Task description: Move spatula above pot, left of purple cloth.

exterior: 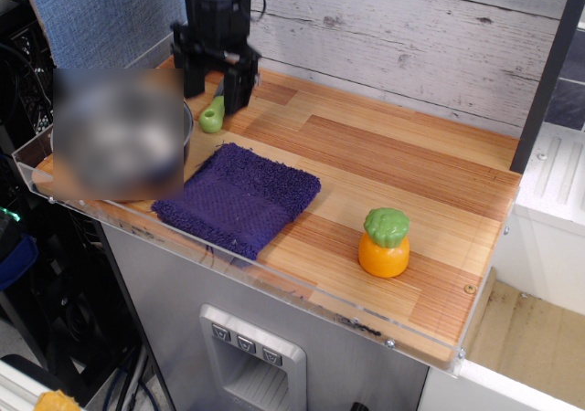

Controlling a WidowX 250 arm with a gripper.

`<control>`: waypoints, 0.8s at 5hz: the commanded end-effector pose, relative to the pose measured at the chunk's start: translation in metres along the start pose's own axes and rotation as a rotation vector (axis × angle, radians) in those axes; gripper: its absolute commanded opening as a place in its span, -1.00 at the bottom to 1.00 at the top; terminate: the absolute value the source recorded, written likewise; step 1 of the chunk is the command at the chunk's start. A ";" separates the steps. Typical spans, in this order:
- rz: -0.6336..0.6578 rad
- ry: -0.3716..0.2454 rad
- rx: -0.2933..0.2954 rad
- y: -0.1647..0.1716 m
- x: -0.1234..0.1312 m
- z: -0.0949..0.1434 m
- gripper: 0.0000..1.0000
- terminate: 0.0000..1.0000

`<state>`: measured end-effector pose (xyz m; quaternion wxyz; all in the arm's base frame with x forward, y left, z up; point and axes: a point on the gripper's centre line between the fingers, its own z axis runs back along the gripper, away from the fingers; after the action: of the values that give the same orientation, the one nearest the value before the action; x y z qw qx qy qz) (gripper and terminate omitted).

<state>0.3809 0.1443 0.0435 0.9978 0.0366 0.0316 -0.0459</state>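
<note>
The spatula [213, 116] lies on the wooden tabletop at the back left; I see its lime-green handle, and the grey blade is hidden behind the gripper. My black gripper [214, 84] hangs just above it, its jaws spread apart to either side of the handle and holding nothing. The pot [188, 128] sits at the left front; a blurred patch covers nearly all of it, and only a sliver of its right rim shows. The purple cloth [239, 196] lies flat right of the pot, in front of the spatula.
An orange toy with a green top [385, 242] stands at the front right. A clear acrylic lip [274, 288] runs along the table's front edge. A grey plank wall [411, 36] backs the table, and a blue panel [101, 18] stands at the left.
</note>
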 end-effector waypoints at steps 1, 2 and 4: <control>-0.001 -0.171 0.036 0.001 -0.009 0.093 1.00 -1.00; 0.047 -0.209 -0.018 -0.009 -0.018 0.123 1.00 -1.00; 0.074 -0.257 -0.117 -0.046 -0.030 0.155 1.00 -1.00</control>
<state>0.3629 0.0844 0.1707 0.9975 -0.0373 -0.0590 -0.0107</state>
